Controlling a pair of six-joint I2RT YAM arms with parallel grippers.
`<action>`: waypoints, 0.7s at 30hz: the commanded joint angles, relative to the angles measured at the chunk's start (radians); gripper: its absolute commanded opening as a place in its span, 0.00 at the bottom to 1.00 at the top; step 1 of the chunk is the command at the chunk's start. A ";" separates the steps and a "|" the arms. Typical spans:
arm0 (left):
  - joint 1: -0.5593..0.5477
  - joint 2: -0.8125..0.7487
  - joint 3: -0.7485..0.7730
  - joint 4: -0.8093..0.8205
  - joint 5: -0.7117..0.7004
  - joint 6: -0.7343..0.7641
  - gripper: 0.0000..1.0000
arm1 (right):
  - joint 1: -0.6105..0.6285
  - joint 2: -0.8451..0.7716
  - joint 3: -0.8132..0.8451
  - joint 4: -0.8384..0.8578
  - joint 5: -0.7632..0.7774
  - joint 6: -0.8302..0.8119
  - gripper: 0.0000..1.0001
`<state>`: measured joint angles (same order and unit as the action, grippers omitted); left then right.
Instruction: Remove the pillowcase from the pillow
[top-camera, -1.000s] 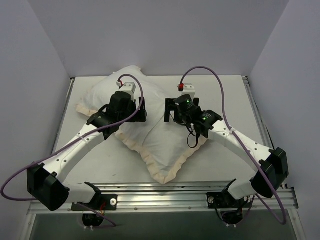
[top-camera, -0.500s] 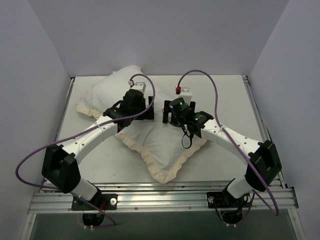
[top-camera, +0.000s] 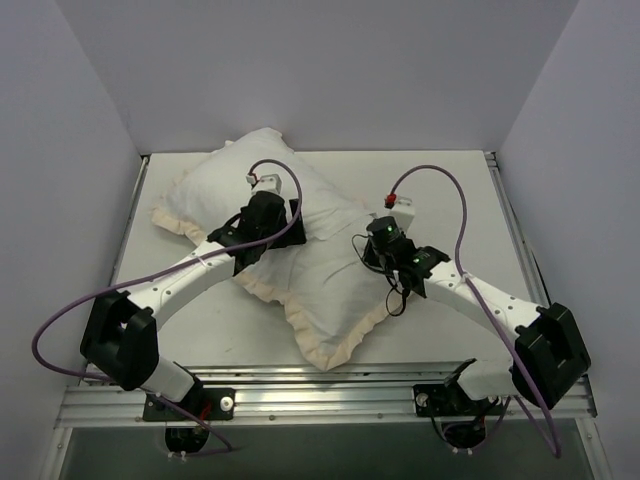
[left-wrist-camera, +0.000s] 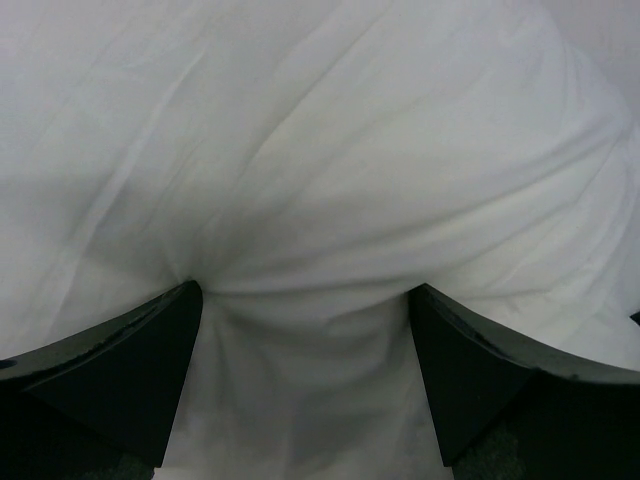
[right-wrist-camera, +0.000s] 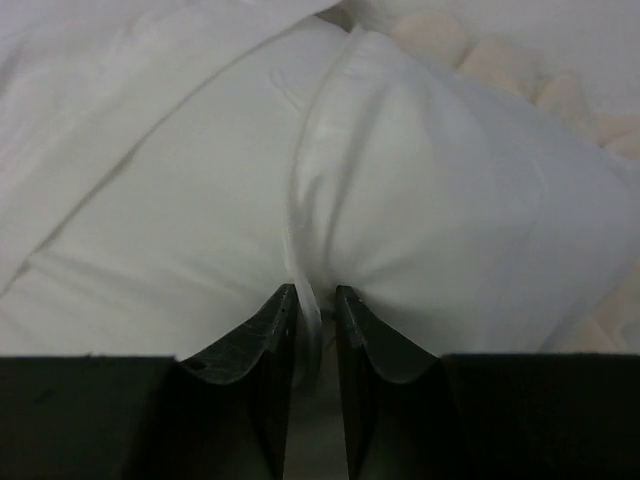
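Frilled pillowcase (right-wrist-camera: 450, 200) pinched in right claw (right-wrist-camera: 315, 292), left claw (left-wrist-camera: 303, 295) spread upon it

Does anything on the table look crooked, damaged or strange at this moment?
The pillowcase lies crooked, diagonal to the table edges, with a frilled corner pointing at the near edge. The right tool pinches a thin ridge of its white cloth. Nothing looks torn.

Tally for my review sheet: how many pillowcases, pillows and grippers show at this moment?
pillowcase: 1
pillow: 1
grippers: 2, the left gripper and the right gripper
Total: 4
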<state>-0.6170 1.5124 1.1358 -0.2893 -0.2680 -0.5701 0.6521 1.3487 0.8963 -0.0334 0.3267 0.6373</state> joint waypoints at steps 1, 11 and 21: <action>0.043 -0.023 -0.077 -0.067 -0.036 -0.027 0.94 | -0.049 -0.060 -0.120 -0.146 0.012 0.041 0.18; 0.062 -0.101 -0.171 -0.065 0.009 -0.053 0.94 | -0.186 -0.180 -0.327 -0.036 -0.135 0.082 0.04; -0.050 -0.280 -0.183 0.058 0.109 0.165 0.94 | -0.233 -0.076 -0.370 0.300 -0.465 -0.016 0.00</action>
<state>-0.6014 1.2976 0.9512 -0.2359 -0.1871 -0.5381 0.4210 1.2358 0.5461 0.2260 -0.0284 0.6868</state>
